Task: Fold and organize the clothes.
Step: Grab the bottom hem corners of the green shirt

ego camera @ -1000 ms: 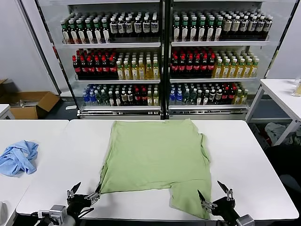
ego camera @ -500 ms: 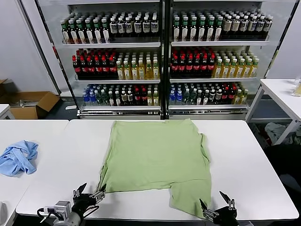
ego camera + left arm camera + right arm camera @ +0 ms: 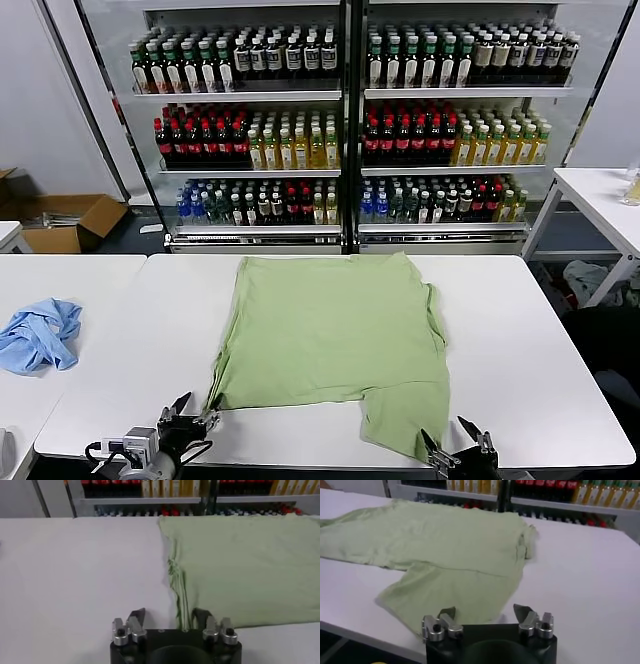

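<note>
Head view: white counter [image 3: 520, 330] before the drinks shelves [image 3: 345, 120], with the green shirt [image 3: 330, 330] spread flat across its middle, one flap trailing to the near edge. It looks light, limp cotton that will sag and crease, so I judge the near corners the best places to pinch. A crumpled blue garment [image 3: 38, 335] lies well apart on the next table. My left gripper [image 3: 197, 412] and right gripper [image 3: 448, 446] sit at the near edge, jaws parted, holding nothing.
</note>
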`<state>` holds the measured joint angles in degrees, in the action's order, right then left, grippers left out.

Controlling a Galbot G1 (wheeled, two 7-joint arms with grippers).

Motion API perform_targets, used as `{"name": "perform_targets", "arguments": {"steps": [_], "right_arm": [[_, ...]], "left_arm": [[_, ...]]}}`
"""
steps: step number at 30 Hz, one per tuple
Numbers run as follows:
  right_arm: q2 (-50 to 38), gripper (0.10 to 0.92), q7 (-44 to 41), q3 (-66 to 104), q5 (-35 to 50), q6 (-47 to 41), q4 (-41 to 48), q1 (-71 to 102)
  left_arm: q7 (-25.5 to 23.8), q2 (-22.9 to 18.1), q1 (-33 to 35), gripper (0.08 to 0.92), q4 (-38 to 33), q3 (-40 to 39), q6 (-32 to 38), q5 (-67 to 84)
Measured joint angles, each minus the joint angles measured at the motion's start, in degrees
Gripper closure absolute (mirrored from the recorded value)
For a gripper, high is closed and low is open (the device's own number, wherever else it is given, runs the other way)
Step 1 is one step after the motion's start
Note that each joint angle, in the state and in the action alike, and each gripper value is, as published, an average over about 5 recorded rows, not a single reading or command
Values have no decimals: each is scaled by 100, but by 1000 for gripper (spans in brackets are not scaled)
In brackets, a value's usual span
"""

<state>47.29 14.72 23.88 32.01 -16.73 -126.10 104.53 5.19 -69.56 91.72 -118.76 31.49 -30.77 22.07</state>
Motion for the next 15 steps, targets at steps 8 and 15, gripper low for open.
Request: {"name": "perform_targets", "arguments": {"steps": [8,15], "right_arm": [[32,743,-70,-107,189,-41,138,-140],[69,911,-163,-188,408,-5,268,-302]], "left_arm": [[-91,-68,-22,745,25,-108,-1,-106],[-145,-94,-50,905,75,-165,12,-196]]}}
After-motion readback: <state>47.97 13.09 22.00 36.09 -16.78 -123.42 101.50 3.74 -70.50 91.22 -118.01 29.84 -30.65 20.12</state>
